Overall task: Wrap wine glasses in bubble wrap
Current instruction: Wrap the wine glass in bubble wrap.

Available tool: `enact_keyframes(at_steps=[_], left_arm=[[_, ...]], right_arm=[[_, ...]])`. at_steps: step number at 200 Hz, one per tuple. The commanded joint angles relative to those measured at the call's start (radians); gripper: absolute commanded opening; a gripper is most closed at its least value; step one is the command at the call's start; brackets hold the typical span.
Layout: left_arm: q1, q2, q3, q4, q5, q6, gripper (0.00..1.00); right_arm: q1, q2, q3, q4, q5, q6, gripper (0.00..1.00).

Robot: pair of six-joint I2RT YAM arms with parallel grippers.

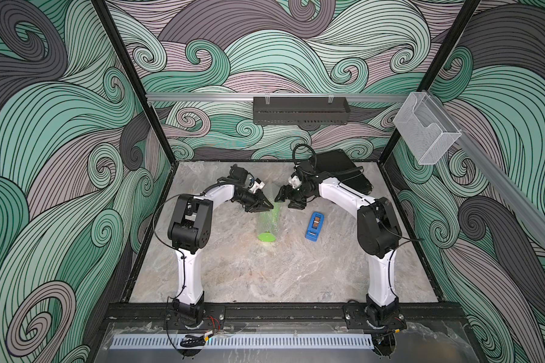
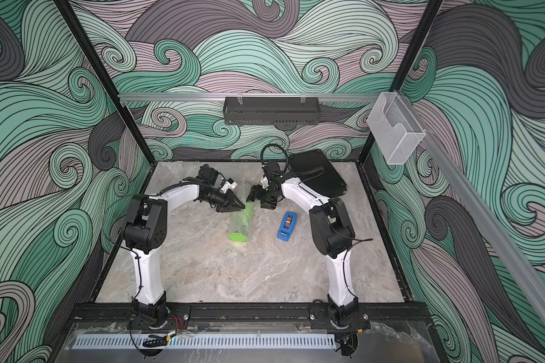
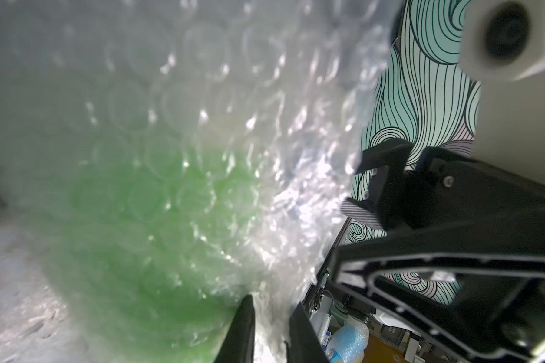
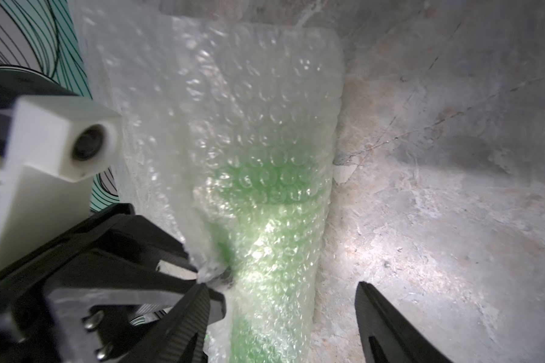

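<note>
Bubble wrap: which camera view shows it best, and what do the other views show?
The right wrist view: the bubble wrap fills the middle, bubbles sharp. The left wrist view is too close and blurred. In both top views it is a small faint roll round the goblet.

Goblet (image 1: 266, 236) laid on side mid-surface (image 1: 249, 276), rolled inside bubble wrap (image 1: 268, 220), foot turned toward arm bases. Left gripper (image 1: 269, 206) set at roll's far end, left side. Right gripper (image 1: 283, 200) set opposite, right side. Tape dispenser (image 1: 314, 228) placed right of roll, apart. Flat case (image 1: 343, 166) lodged in far right corner, behind right arm.
</note>
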Motion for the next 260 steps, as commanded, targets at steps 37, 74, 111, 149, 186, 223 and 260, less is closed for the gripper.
enact_keyframes(at_steps=[37,74,111,149,186,223,260], left_arm=[[0.0,0.073,-0.022,-0.063,-0.156,0.022,0.22],[-0.001,0.072,-0.024,-0.064,-0.156,0.027,0.25],[-0.001,0.07,-0.024,-0.065,-0.156,0.032,0.26],[-0.001,0.066,-0.027,-0.065,-0.155,0.031,0.26],[-0.001,0.059,-0.03,-0.065,-0.152,0.03,0.26],[-0.001,0.058,-0.028,-0.065,-0.148,0.027,0.26],[-0.001,0.015,-0.017,-0.079,-0.126,0.018,0.28]], right_arm=[[0.018,0.029,0.074,-0.008,-0.056,0.011,0.72],[0.031,0.07,0.123,-0.033,-0.055,0.007,0.7],[0.038,0.11,0.156,-0.06,-0.053,-0.004,0.58],[0.038,0.127,0.144,-0.06,-0.055,-0.014,0.37],[0.036,0.132,0.138,-0.058,-0.069,-0.018,0.11],[0.035,0.138,0.14,-0.056,-0.079,-0.023,0.0],[0.031,0.144,0.13,-0.054,-0.073,-0.027,0.0]])
